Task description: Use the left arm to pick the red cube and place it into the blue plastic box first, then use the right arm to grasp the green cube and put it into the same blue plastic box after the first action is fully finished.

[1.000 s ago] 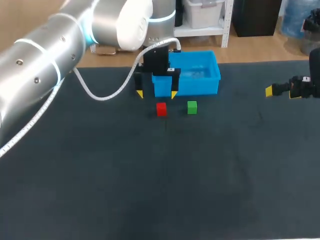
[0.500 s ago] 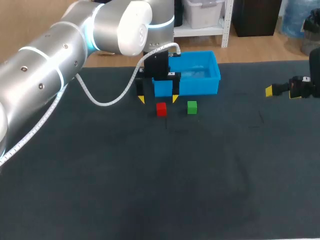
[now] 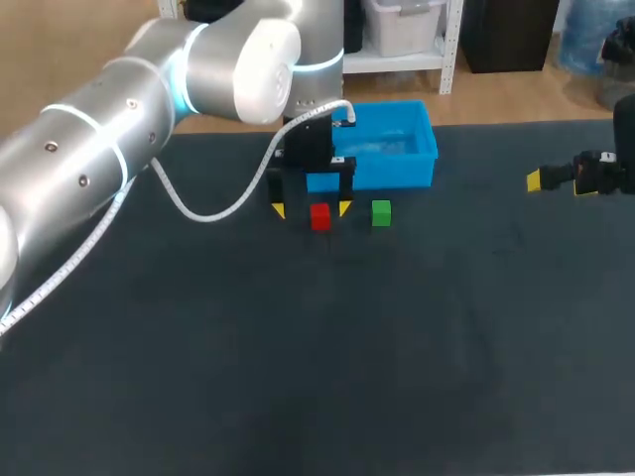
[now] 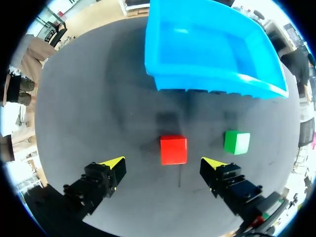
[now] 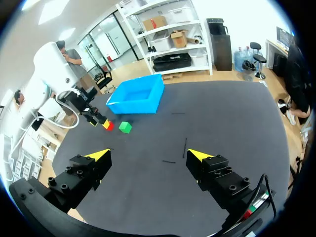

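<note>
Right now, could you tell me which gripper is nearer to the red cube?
Left. The left gripper has its open fingers either side of the red cube, not touching; the right gripper is far off to its right.

Left hand (image 4: 163, 165) spread wide, red cube (image 4: 173, 149) between fingers, untouched; green cube (image 4: 236, 142) beside; blue box (image 4: 212, 74) ahead on worktop (image 4: 89, 108).

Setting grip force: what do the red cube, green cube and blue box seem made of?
Small red cube: matte, flat even colour, crisp edges; painted wood or plastic, cannot tell which. Small green cube: the same look. Open blue plastic box: likely moulded plastic, smooth, light sheen inside, thin walls, lipped rim.
</note>
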Robot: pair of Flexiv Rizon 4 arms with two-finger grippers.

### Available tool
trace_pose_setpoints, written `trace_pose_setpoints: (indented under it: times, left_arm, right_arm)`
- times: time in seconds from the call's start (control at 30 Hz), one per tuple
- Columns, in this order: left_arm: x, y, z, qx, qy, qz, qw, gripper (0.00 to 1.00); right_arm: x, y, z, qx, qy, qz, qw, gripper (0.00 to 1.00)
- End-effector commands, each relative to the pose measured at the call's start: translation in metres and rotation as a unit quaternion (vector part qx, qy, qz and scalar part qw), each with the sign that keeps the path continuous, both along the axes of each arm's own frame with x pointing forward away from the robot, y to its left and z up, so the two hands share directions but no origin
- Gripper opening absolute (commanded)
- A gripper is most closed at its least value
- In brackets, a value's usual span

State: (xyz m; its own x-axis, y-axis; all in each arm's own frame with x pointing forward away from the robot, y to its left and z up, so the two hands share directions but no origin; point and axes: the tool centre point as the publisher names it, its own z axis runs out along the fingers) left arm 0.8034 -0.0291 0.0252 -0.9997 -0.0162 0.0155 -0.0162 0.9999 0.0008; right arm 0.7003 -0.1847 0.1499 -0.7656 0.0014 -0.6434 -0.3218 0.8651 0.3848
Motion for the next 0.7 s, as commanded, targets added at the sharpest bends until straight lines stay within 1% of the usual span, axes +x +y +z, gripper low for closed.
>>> trace_pose_setpoints:
  times: [0.03, 0.33, 0.7]
  left_arm:
    - [0.000, 0.002, -0.007, -0.004, -0.007, 0.002, 1.000, 1.00]
    - [0.001, 0.003, -0.017, -0.001, -0.009, 0.010, 1.000, 1.00]
    - [0.003, 0.002, -0.023, 0.006, -0.010, 0.006, 1.000, 1.00]
  right_arm:
    - [0.000, 0.000, 0.000, 0.000, 0.000, 0.000, 1.000, 1.00]
    - [0.000, 0.000, 0.000, 0.000, 0.000, 0.000, 1.000, 1.00]
    - [0.000, 0.000, 0.000, 0.000, 0.000, 0.000, 1.000, 1.00]
